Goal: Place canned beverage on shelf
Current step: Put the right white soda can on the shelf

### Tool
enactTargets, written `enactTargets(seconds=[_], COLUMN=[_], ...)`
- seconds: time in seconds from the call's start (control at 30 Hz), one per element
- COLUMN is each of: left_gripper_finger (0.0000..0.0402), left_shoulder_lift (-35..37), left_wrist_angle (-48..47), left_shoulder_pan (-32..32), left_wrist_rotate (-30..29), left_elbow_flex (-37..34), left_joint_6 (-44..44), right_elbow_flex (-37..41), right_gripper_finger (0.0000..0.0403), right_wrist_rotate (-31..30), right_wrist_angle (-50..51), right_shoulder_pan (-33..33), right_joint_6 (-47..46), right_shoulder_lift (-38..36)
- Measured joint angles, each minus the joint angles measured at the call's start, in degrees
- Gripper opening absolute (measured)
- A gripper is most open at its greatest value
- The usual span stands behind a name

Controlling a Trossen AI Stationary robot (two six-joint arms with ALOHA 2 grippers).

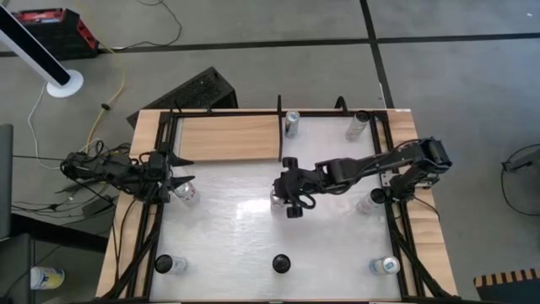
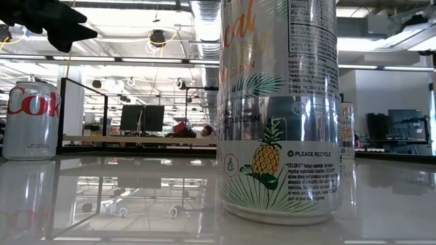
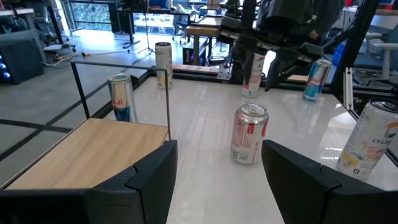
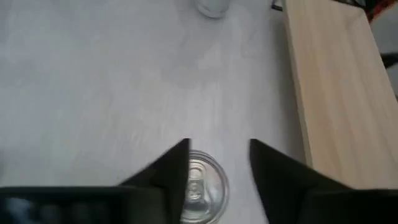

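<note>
The shelf [image 1: 228, 138], a light wood panel with black rails, lies at the table's far left; it also shows in the right wrist view [image 4: 336, 81] and the left wrist view [image 3: 87, 149]. My right gripper [image 1: 291, 192] is open above a silver can [image 1: 277, 199] standing at the table's middle. In the right wrist view the can's top [image 4: 202, 186] shows below the fingers, nearer one of them; my right gripper [image 4: 217, 146] touches nothing that I can see. My left gripper [image 1: 175, 173] is open and empty at the left edge, beside a Coke can [image 3: 250, 132].
Other cans stand upright around the table: two at the far edge [image 1: 292, 124] [image 1: 358, 127], one at the right [image 1: 368, 203], three along the near edge [image 1: 164, 264] [image 1: 281, 263] [image 1: 386, 266]. Black rails frame the table.
</note>
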State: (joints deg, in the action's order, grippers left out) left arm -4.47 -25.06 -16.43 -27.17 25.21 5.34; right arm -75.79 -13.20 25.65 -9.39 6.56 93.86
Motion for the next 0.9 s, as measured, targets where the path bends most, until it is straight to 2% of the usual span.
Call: enactTargets(seconds=[0.1,0.13,0.23,0.4,0.73,0.9], left_gripper_finger=[0.0219,0.0219,0.0219,0.0219,0.0219,0.0219], left_shoulder_lift=[0.0,0.0,0.0,0.0,0.0,0.0], left_wrist_angle=[0.0,0.0,0.0,-0.02,-0.02,-0.02], left_shoulder_pan=[0.0,0.0,0.0,0.0,0.0,0.0], left_wrist_rotate=[0.01,0.01,0.01,0.02,0.02,0.02], left_elbow_flex=[0.0,0.0,0.0,0.0,0.0,0.0], left_joint_6=[0.0,0.0,0.0,0.0,0.0,0.0], right_elbow_flex=[0.0,0.0,0.0,-0.81,-0.85,-0.85], right_gripper_finger=[0.0049,0.0026,0.0029,0.0104,0.0305,0.0385], right_wrist_rotate=[0.06,0.05,-0.53,-0.45,-2.1,-1.66], right_wrist_angle=[-0.34,-0.52,-1.08,2.13,4.44,5.53], right_shoulder_pan=[-0.75,-0.95,-1.41,-0.91,-1.49,-1.46], right_joint_6=[3.63,4.33,2.54,-3.52,-3.15,-4.14], right_shoulder_lift=[0.0,0.0,0.0,0.0,0.02,0.02])
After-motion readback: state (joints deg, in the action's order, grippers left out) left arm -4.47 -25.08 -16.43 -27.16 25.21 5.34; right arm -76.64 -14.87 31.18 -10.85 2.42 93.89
